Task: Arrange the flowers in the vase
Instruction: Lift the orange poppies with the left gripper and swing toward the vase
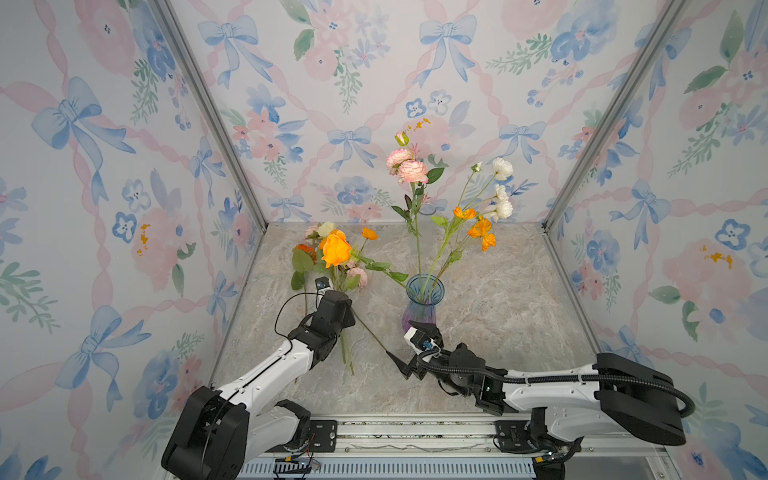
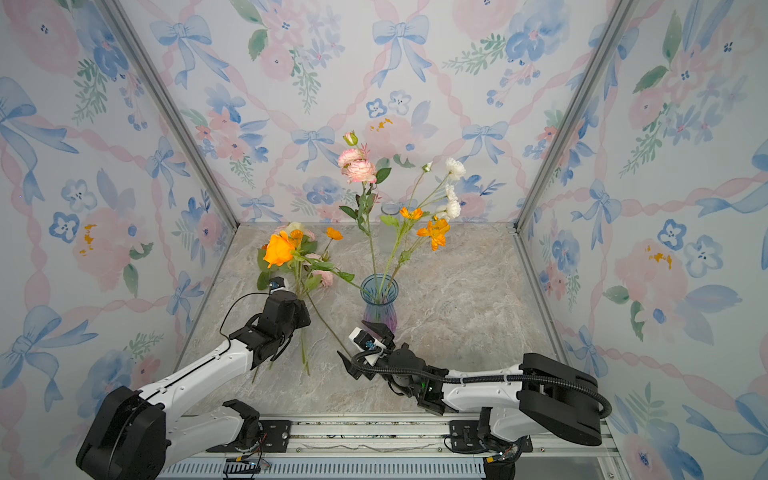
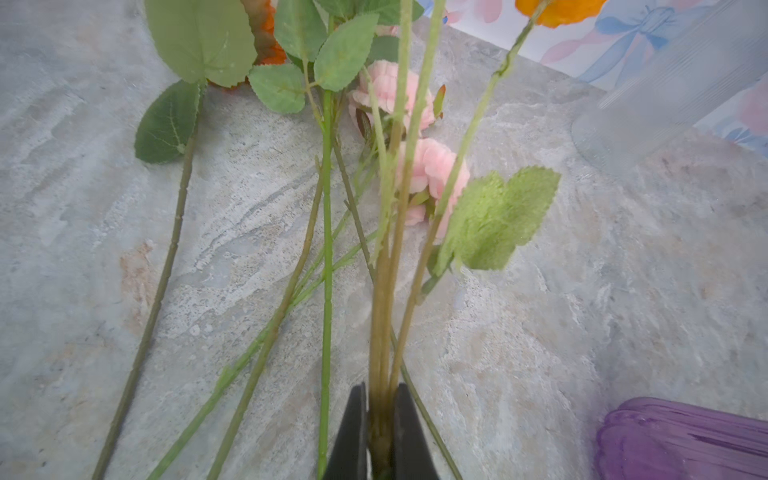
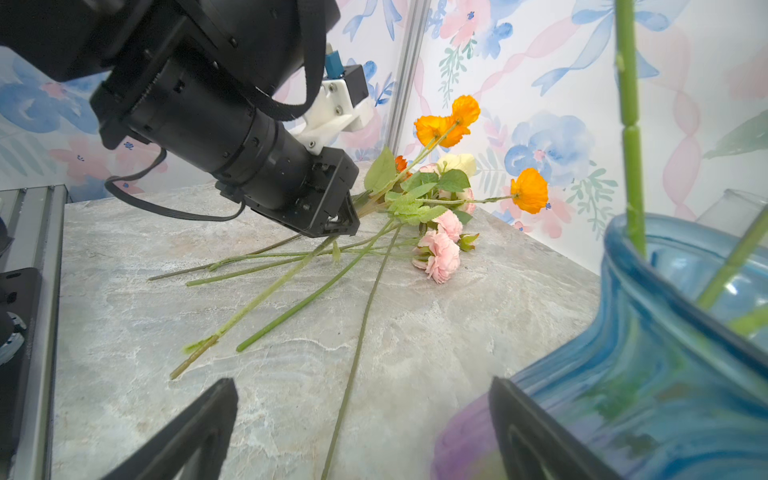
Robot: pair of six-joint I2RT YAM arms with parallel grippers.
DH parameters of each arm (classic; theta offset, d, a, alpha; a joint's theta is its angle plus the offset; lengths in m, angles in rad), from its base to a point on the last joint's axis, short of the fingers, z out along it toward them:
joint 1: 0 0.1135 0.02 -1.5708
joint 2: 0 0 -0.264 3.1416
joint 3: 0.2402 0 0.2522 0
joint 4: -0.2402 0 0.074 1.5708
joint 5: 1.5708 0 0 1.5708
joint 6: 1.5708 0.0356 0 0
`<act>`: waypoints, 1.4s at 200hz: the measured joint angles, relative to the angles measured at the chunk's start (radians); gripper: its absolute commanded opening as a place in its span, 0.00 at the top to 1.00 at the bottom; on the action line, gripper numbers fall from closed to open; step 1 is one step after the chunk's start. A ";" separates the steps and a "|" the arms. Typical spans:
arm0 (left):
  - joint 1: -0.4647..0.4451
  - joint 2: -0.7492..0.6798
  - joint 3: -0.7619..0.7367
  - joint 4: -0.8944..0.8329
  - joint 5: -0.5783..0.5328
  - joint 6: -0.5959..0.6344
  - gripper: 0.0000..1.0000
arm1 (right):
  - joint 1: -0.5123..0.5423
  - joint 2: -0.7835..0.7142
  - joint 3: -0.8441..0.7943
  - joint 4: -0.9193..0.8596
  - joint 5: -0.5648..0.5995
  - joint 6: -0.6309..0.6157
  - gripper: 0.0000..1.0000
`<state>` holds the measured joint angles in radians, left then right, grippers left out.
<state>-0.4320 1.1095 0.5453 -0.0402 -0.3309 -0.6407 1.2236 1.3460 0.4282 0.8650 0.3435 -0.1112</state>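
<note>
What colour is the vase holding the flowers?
The vase is blue above, fading to purple at its base; clearest in a top view.

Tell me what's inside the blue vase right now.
The vase holds long-stemmed pink carnations, white blooms and orange poppies. Their lower stem ends are lost behind the purple tinted glass; water cannot be judged.

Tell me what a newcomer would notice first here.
The blue-to-purple glass vase in the middle holds pink, white and orange flowers. Left of it, the left gripper is shut on an orange-flowered stem above a heap of loose flowers; the right gripper stands open beside the vase.
</note>
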 measured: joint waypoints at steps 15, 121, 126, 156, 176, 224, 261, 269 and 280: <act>0.010 -0.035 0.000 -0.005 0.003 0.000 1.00 | 0.000 -0.002 0.000 -0.001 0.000 0.000 0.03; 0.077 -0.325 0.182 -0.032 -0.172 0.148 1.00 | -0.092 -0.110 -0.056 0.004 -0.003 0.071 0.03; 0.077 -0.344 0.197 -0.029 -0.186 0.162 1.00 | -0.092 -0.114 -0.058 0.005 -0.003 0.072 0.03; 0.077 -0.441 0.239 0.028 -0.227 0.263 1.00 | -0.093 -0.116 -0.061 0.008 0.000 0.082 0.03; 0.077 -0.465 0.254 0.069 -0.212 0.326 1.00 | -0.096 -0.116 -0.061 0.008 0.001 0.085 0.03; 0.077 -0.434 0.295 0.106 -0.101 0.387 1.00 | -0.097 -0.116 -0.061 0.008 0.000 0.086 0.03; 0.077 -0.421 0.295 0.106 -0.045 0.395 1.00 | -0.097 -0.117 -0.061 0.007 0.000 0.086 0.03; 0.077 -0.424 0.295 0.108 -0.038 0.399 1.00 | -0.097 -0.118 -0.061 0.007 0.000 0.086 0.03; 0.077 -0.434 0.295 0.117 -0.031 0.411 1.00 | -0.097 -0.125 -0.065 0.006 0.000 0.086 0.03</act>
<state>-0.3546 0.6758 0.8406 0.0769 -0.3614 -0.2298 1.1263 1.2209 0.3634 0.8715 0.3439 -0.0254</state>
